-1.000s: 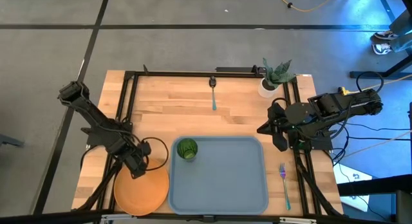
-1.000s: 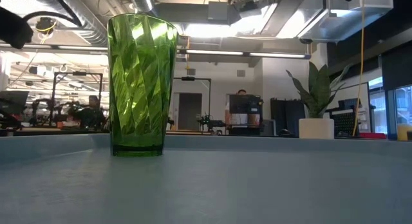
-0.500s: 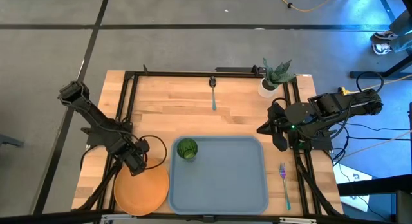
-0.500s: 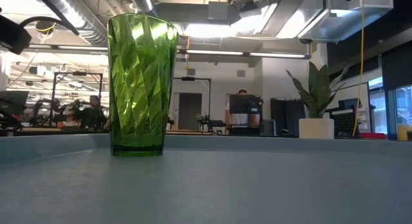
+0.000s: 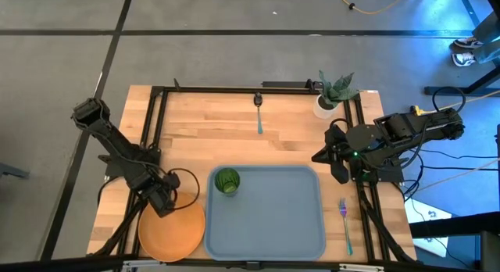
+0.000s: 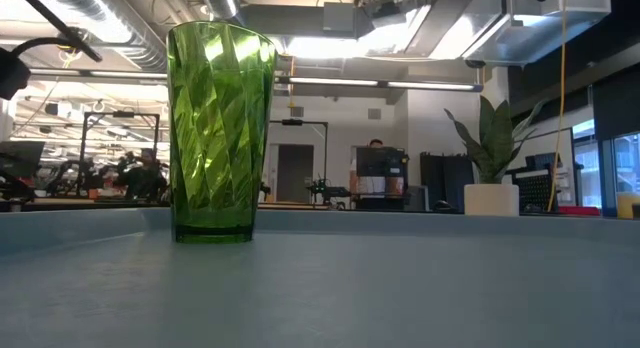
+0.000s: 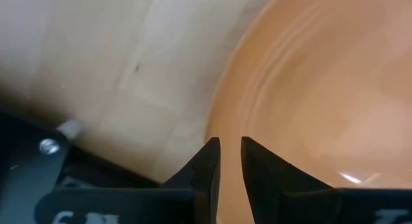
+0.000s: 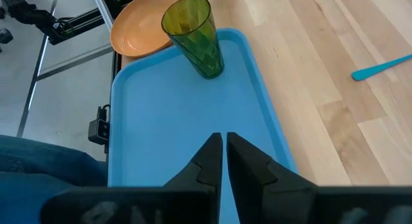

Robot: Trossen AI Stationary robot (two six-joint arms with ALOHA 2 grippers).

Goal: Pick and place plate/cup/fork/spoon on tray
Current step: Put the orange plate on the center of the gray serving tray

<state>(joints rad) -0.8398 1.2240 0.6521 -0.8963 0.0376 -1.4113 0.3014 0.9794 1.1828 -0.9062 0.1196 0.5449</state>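
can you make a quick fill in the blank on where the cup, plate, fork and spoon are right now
1. The cup stands upright on the ____.
2. The left claw is at the rim of the ____.
3. The fork lies on the table to the ____ of the tray in the high view.
4. The spoon lies on the bare ____, beyond the tray.

Missing words: tray; plate; right; table
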